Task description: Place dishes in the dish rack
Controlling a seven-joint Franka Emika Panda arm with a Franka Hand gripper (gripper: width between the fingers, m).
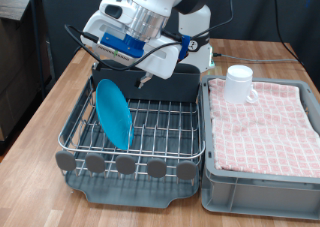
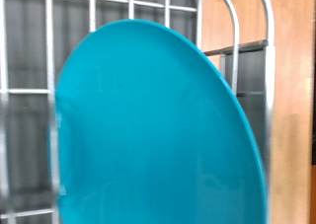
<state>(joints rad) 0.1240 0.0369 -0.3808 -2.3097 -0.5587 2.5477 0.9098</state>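
The light-blue plate stands on edge in the left part of the silver wire dish rack, and its face fills the wrist view. My gripper hangs above the rack, just to the exterior view's right of the plate's upper rim, and the plate is not between its fingers. The white mug stands upside down on the pink checked cloth in the grey crate. The wooden spoon is not in view.
The grey crate with the pink checked cloth sits at the exterior view's right of the rack. The rack's tall grey back compartment is right behind the gripper. Round grey discs line the rack's front. A wooden table lies underneath.
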